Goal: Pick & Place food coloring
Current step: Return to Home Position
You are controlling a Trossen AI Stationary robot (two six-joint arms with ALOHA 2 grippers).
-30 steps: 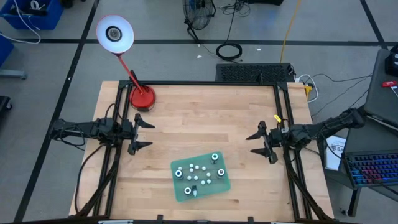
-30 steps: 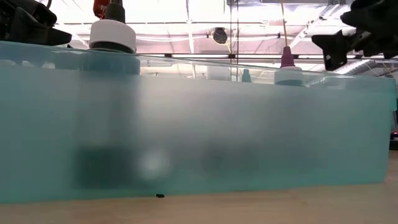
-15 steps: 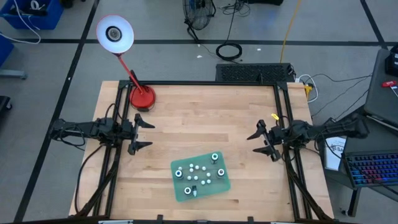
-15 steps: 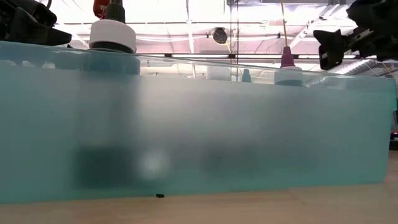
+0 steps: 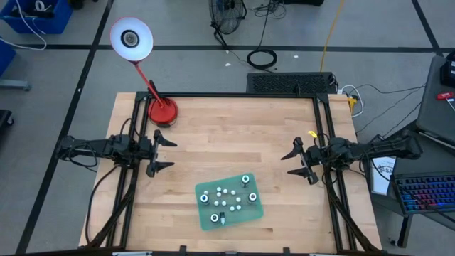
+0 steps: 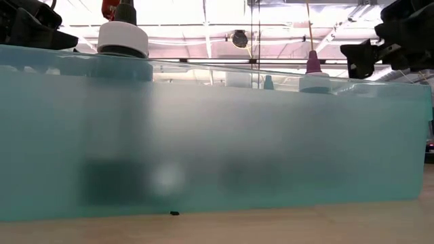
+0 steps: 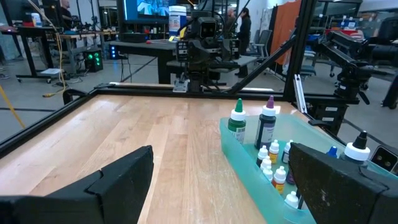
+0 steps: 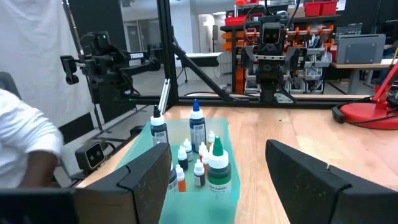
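**Bottles in the bin, both grippers empty**

We are looking down at the wooden table (image 5: pixel 227 135). All the food coloring bottles (image 8: pixel 218 168), standing up except for a small one on its side, are inside the blue-green bin (image 5: pixel 256 210), at the far side from the red lamp (image 5: pixel 162 110) and between the two arms. The left gripper (image 5: pixel 170 153) is hanging over the left side of the table with its fingers spread wide and nothing in them. The right gripper (image 5: pixel 291 163) is doing the same on the right side. Both are well apart from the bin.

We are thinking these bottles are light and made of hard, smooth plastic, so a weak squeeze is likely letting them slip. They are tall and thin with pointy caps, so we are guessing a small bump is tipping them over. The best spot to hold, we are thinking, is the round body just under the cap, not the pointy tip. The small ones are crowding close together in the middle, so fingers coming in are risking a knock on the neighbours. The job is looking done, with no bottle lying on the bare wood
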